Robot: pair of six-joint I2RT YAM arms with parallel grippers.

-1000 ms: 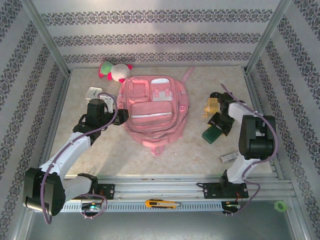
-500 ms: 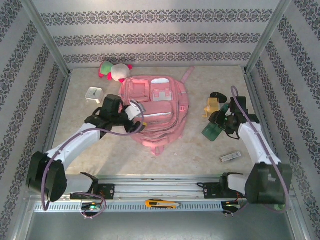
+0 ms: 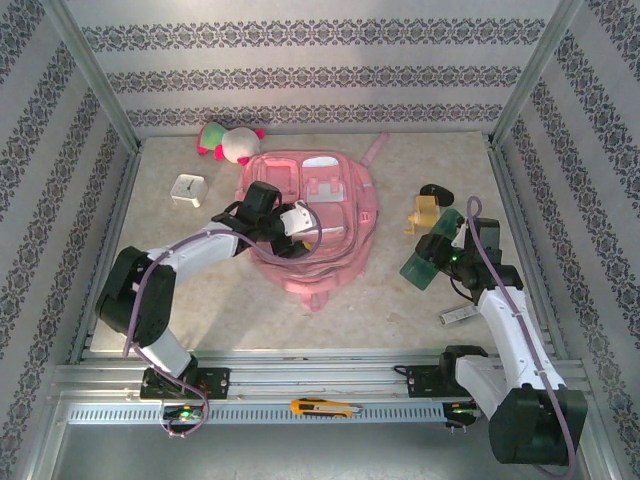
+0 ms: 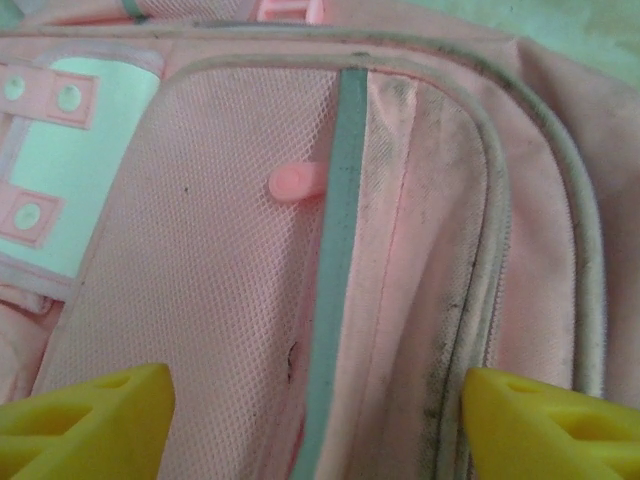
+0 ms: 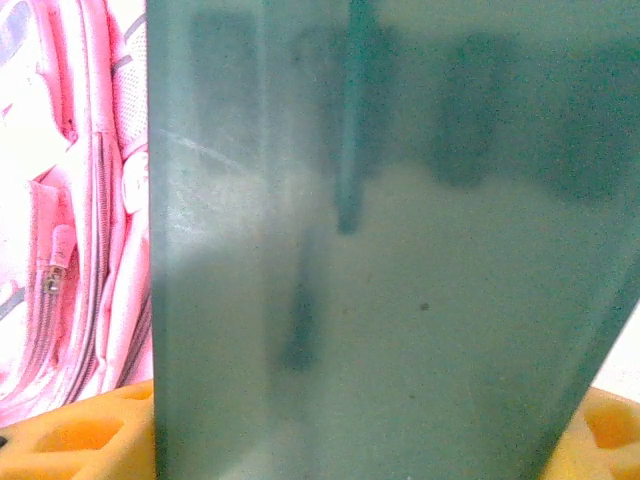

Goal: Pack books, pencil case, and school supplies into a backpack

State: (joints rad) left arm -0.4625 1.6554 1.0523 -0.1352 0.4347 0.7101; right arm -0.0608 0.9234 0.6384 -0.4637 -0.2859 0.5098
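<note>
Over the pink backpack [image 3: 320,262], which lies flat mid-bench [image 3: 380,300], my left claw [image 4: 318,420] hangs spread wide, its yellow pads [image 4: 90,420] straddling a grey zip strip [image 4: 335,250] and gripping nothing. Just right of the backpack, my right claw [image 3: 445,255] pinches the dark green pencil case [image 5: 380,250].

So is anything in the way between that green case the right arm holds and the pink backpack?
No object lies on the table strip between the pencil case, in the right gripper, and the backpack. But the left gripper hangs open over the front pocket, whose zip looks closed.
</note>
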